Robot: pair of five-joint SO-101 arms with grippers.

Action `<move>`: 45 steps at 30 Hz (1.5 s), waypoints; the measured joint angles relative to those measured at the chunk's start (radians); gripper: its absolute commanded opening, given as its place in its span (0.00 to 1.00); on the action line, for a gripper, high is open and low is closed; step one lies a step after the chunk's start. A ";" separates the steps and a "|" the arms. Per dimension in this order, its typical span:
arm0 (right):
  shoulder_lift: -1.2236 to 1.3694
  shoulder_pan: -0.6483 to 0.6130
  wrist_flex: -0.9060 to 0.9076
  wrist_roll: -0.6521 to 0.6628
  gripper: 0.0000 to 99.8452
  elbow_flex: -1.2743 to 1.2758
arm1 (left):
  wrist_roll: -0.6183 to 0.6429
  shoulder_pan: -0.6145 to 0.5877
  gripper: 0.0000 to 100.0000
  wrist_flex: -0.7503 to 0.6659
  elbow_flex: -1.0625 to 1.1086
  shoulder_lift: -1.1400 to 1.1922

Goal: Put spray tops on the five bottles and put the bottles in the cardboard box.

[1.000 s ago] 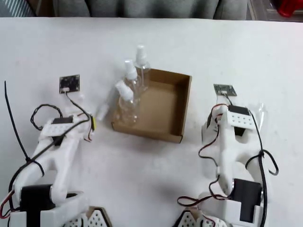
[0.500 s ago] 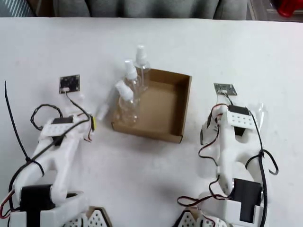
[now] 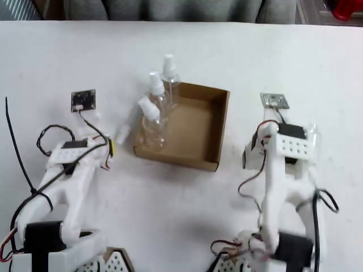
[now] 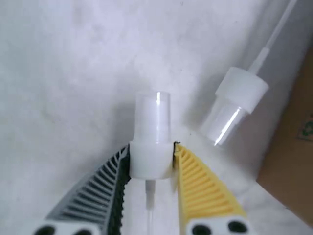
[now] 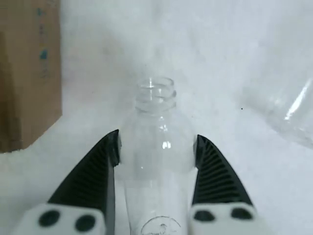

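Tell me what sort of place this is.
Likely a robotics lab or workshop bench: a left arm and right arm with exposed wiring stand on a white table, with capped spray bottles and a cardboard box staged between them.

The cardboard box (image 3: 195,130) sits at the centre of the high view, with three bottles (image 3: 154,116) lined along its left edge. A loose spray top (image 3: 122,135) lies just left of the box, beside the left gripper (image 4: 151,152), which clamps a second spray top (image 4: 152,132). Right of the box, the right gripper (image 5: 156,142) holds an uncapped bottle (image 5: 156,115).
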 measured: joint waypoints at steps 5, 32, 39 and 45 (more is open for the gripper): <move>-0.288 -0.002 0.100 -0.009 0.02 -0.003 | 0.000 0.000 0.02 0.000 0.000 0.000; -1.026 -0.454 -0.333 -0.207 0.02 0.008 | 0.000 -0.034 0.02 0.000 0.000 -0.005; -1.243 -0.540 -0.396 -0.207 0.02 0.157 | 0.052 -0.095 0.02 0.002 0.040 -0.150; -1.379 -0.542 -0.474 -0.207 0.02 0.302 | 0.061 -0.120 0.02 0.092 0.046 -0.384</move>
